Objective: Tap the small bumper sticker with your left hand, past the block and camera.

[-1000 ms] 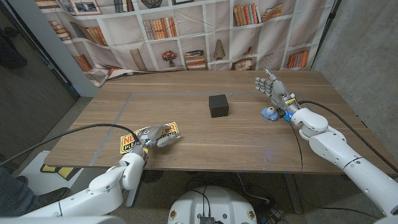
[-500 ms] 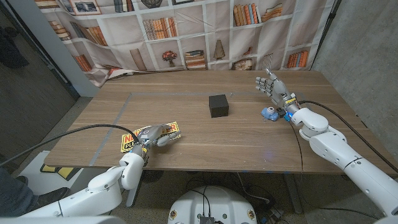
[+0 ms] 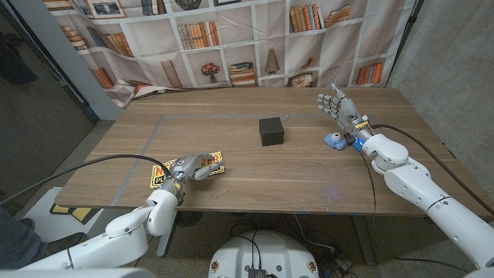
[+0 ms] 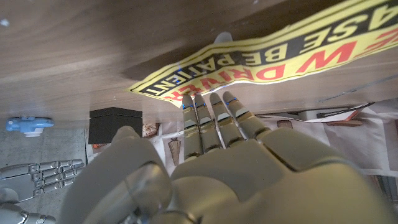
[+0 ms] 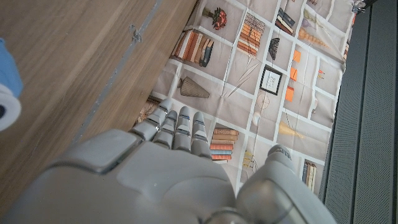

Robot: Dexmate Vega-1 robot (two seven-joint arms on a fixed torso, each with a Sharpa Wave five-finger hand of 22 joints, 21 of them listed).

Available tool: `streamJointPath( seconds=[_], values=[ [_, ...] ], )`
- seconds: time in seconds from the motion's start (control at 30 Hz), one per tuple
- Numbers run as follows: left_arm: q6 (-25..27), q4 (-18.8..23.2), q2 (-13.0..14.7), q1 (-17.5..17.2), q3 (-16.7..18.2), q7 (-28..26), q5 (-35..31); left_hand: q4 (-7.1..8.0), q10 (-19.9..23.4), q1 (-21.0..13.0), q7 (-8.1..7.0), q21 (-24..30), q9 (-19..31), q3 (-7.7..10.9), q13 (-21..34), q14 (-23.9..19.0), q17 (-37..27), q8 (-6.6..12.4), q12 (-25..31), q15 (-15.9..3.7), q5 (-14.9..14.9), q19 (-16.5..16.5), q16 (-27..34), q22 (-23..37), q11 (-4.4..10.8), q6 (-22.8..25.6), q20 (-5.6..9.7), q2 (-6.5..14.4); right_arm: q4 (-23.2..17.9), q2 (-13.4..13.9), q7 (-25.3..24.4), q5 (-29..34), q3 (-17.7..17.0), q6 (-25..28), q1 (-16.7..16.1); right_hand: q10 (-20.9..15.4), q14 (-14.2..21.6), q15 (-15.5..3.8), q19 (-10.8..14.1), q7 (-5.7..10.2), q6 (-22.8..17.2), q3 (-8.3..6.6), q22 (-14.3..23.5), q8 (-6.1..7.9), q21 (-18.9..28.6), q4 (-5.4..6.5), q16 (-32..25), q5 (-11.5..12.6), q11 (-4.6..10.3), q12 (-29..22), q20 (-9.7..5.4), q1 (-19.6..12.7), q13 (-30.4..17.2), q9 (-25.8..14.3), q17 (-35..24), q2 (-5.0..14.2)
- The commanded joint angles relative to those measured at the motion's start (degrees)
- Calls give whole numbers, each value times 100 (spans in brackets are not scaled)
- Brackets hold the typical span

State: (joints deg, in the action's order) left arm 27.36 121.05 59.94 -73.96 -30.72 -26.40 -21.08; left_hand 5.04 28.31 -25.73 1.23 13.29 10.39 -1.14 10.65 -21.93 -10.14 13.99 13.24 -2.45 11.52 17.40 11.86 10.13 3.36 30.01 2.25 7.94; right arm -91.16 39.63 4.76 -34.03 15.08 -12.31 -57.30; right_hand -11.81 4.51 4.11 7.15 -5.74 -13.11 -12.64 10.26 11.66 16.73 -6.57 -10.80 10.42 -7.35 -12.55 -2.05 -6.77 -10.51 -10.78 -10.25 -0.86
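Observation:
The yellow bumper sticker [image 3: 164, 174] with red and black lettering lies near the table's front left edge. My left hand [image 3: 193, 167] reaches over its right half with fingers stretched out together; whether they touch it I cannot tell. In the left wrist view the fingertips [image 4: 206, 106] end at the edge of the sticker [image 4: 292, 53], and my left hand [image 4: 211, 162] holds nothing. The black block [image 3: 271, 130] stands mid-table, also seen as the block [image 4: 115, 125]. A small blue camera [image 3: 336, 140] lies right of it. My right hand [image 3: 337, 105] is raised behind the camera, fingers spread.
A bookshelf-print curtain [image 3: 231, 46] hangs behind the wooden table [image 3: 309, 177]. A tape line [image 3: 147, 143] runs across the table's left part. The right wrist view has my right hand [image 5: 155, 174] over the table [image 5: 62, 56] with the blue camera [image 5: 6, 87] at the edge.
My left hand has risen slightly above the sticker. The right hand, block and camera stay where they were.

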Motion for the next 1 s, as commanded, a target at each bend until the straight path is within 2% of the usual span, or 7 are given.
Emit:
streamJointPath(
  seconds=[0.03,0.17,0.37,0.73,1.0],
  values=[
    [195,361,239,-144,237,-102,-170,-6,-57,-93,-16,-54,20,39,11,22,-15,-22,-49,-99,39,-36,-51,2,-57,10,152,1,132,-85,41,-26,-15,-188,-6,-4,0,4,39,-2,-47,-11,14,29,-23,-13,14,24,19,-18,-25,-24,-24,-22,-23,76],
    [220,452,270,-247,329,-135,-104,-12,-55,-109,-25,-63,20,46,12,25,-16,-35,-56,-98,39,-47,-58,2,-56,-2,147,5,147,-81,35,7,-10,-205,9,1,-5,6,41,-1,-43,-12,14,24,-29,-15,16,24,14,-15,-26,-28,-24,-22,-23,79],
    [581,699,240,-493,385,-221,-130,-23,-30,-133,-22,-71,21,58,12,12,-16,-36,-59,-99,39,-45,-59,2,-37,26,153,10,234,-89,101,-7,10,-194,91,12,-2,6,45,4,-26,-14,14,14,-39,-18,14,24,14,-9,-26,-35,-24,-22,-22,84],
    [1583,1266,180,-1065,560,-423,-222,-37,-40,-167,-28,-89,21,74,13,0,-17,-56,-81,-102,38,-64,-65,2,-36,26,155,18,527,-159,360,-36,139,-175,363,16,4,1,50,6,-13,-13,15,4,-52,-21,12,24,13,-6,-19,-40,-24,-22,-21,86],
    [1626,1164,-59,-1453,797,-842,-50,-45,-43,-189,-29,-101,22,85,14,13,-18,-75,-95,-102,36,-75,-77,3,-36,17,152,22,709,-218,511,-32,233,-184,519,15,1,-1,55,6,-6,-12,15,-2,-64,-22,13,23,10,-5,-20,-43,-24,-22,-21,89]
  ],
)
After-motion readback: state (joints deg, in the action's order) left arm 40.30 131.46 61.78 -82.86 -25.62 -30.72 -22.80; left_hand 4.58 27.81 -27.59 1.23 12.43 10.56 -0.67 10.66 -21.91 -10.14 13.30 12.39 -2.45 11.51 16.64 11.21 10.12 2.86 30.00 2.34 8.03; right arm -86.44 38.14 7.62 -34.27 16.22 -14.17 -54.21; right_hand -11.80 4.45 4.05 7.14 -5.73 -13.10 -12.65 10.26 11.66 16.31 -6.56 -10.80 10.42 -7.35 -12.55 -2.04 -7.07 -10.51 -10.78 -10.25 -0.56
